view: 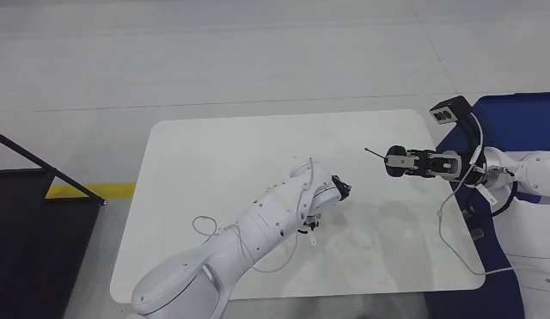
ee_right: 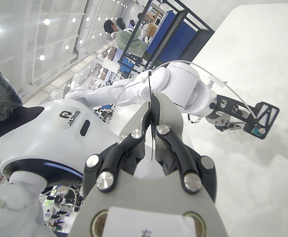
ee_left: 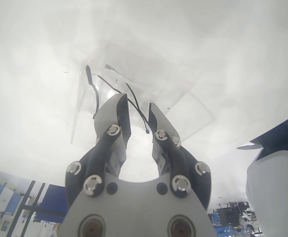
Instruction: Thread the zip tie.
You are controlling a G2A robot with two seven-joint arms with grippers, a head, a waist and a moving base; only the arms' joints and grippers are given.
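Note:
My right gripper [ee_right: 151, 99] is shut on a thin black zip tie [ee_right: 149, 82], whose strap runs straight between the fingers and sticks out past both ends. From above, that gripper [view: 388, 160] hangs over the right part of the table, with the zip tie [view: 375, 155] pointing left. My left gripper [ee_left: 137, 101] is open just above a clear plastic box [ee_left: 183, 92] holding several loose black zip ties [ee_left: 137, 103]. In the top view the left gripper [view: 342, 187] is near the table's middle, a short way from the right one.
The white table [view: 215, 173] has rounded corners. A white cable [view: 464, 250] trails across its right side. A blue surface [view: 516, 113] lies past the right edge, and a black frame [view: 51, 177] stands off to the left.

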